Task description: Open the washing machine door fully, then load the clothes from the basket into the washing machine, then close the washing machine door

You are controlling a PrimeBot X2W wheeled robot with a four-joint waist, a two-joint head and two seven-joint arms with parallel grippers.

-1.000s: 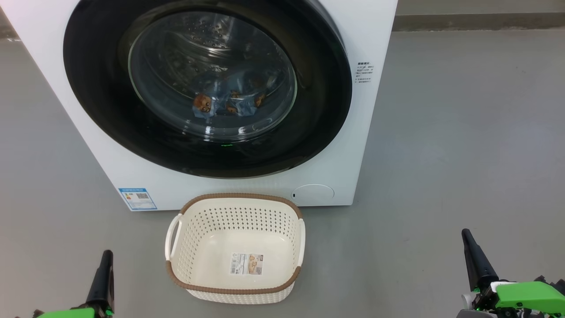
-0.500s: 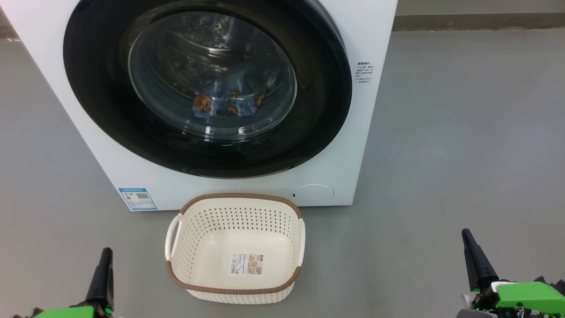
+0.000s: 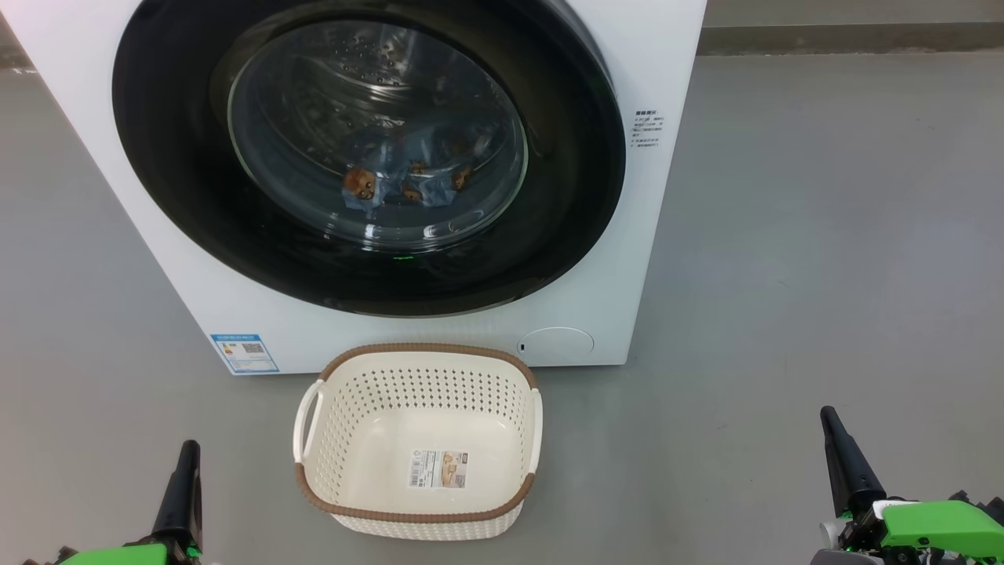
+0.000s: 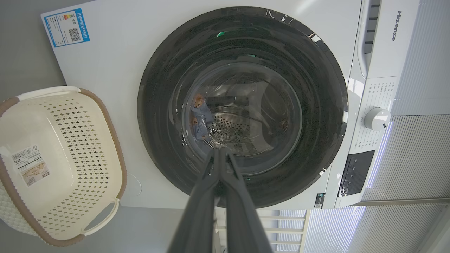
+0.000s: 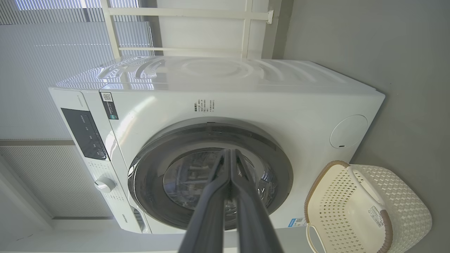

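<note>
Head view: we are finding the washing machine door point(image 3: 369, 263) closed, the clothes point(image 3: 408, 179) inside, the basket point(image 3: 427, 348) empty. The left gripper point(image 3: 188, 449) and right gripper point(image 3: 826, 413) are each closed. We are judging the task finished, with no further move needed.

You have one washing machine point(image 3: 667, 78), with one washing machine door point(image 3: 565, 196), one blue energy sticker point(image 3: 245, 353), one round filter cap point(image 3: 557, 345) and one control knob point(image 4: 376, 118). You can count one basket point(image 3: 427, 348), with two side handles point(image 3: 307, 420) and one label sticker point(image 3: 439, 468), and two grippers: the left gripper point(image 3: 187, 451) and the right gripper point(image 3: 827, 416). The clothes point(image 3: 408, 176) make one light blue bundle; you cannot tell how many garments are in it.
</note>
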